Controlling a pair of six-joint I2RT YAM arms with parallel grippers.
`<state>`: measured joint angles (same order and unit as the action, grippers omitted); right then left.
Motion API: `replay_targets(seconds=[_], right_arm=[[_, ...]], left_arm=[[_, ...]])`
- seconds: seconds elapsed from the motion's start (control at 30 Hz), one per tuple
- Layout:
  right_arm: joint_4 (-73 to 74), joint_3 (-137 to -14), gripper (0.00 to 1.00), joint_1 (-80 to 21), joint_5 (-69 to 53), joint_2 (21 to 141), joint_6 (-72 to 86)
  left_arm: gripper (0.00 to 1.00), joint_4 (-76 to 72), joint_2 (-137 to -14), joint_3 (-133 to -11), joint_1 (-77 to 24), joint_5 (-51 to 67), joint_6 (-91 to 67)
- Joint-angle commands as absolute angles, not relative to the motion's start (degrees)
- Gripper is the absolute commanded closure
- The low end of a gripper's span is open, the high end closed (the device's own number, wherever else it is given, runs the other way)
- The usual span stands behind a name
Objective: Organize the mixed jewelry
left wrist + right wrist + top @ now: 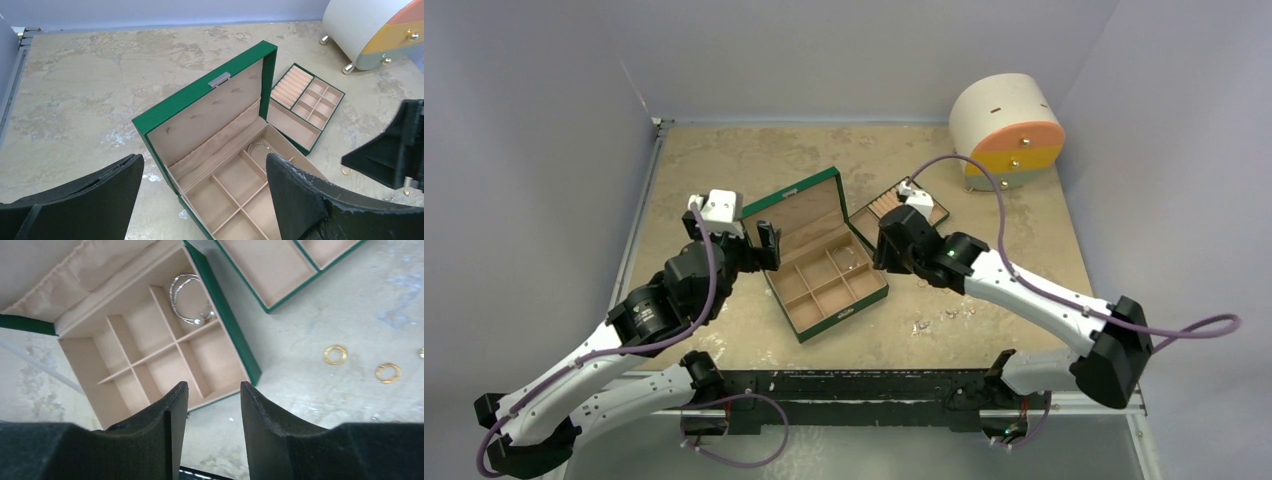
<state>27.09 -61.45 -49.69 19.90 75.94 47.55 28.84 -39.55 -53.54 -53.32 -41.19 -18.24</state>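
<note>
Gold rings (335, 354), two small round ones, lie loose on the mottled beige bench (300, 405) at the right of the right wrist view. They are apart from each other and near the short end wall of the open green box with tan compartments (227, 330). A thin silver wire hoop (187, 300) sits in the box's divided cell nearest the top of that view; the other cells look bare.

Our right fingers (172, 415) hang above the box's near corner, parted by a narrow gap with nothing in it. Our left fingers (300, 190) are spread wide and empty on the box's other side.

We judge a ring to be the next piece. To take it well, we should move toward the right of the frame, centre the gap across the ring's band and descend until the tips meet the bench. Then we close gently, since so flat a piece may skid or flip away.
</note>
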Motion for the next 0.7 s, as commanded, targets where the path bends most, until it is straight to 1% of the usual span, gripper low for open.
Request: replay_targets(seconds=[0.0, 0.13, 0.23, 0.33, 0.5, 0.57, 0.67], right_arm=[[31.43, -59.29, 0.53, -49.39, 25.77, 70.02, 41.69], [31.92, -57.07, 0.52, -49.39, 31.16, 65.60, 35.28], [33.34, -57.44, 0.51, -48.77, 35.87, 65.55, 31.11], [31.69, -57.67, 0.52, -46.80, 35.98, 66.43, 24.98], [25.20, -56.55, 0.56, -38.25, 26.52, 68.29, 17.73], [22.05, -56.13, 0.56, -34.84, 21.64, 69.40, 15.99], [17.89, -56.00, 0.54, -32.82, 16.48, 71.06, 13.59]], left_arm=[[0.08, 27.24, -39.79, -53.41, -53.50, -41.95, -17.75], [0.08, 27.18, -40.06, -53.39, -53.44, -42.01, -17.75], [0.08, 27.11, -40.22, -53.36, -53.46, -41.97, -17.75], [0.08, 27.09, -40.66, -53.41, -53.45, -41.86, -17.67], [0.08, 27.16, -40.85, -53.44, -53.46, -41.81, -17.59], [0.08, 27.16, -40.79, -53.43, -53.44, -41.81, -17.58], [0.08, 27.16, -40.74, -53.35, -53.48, -41.91, -17.58]])
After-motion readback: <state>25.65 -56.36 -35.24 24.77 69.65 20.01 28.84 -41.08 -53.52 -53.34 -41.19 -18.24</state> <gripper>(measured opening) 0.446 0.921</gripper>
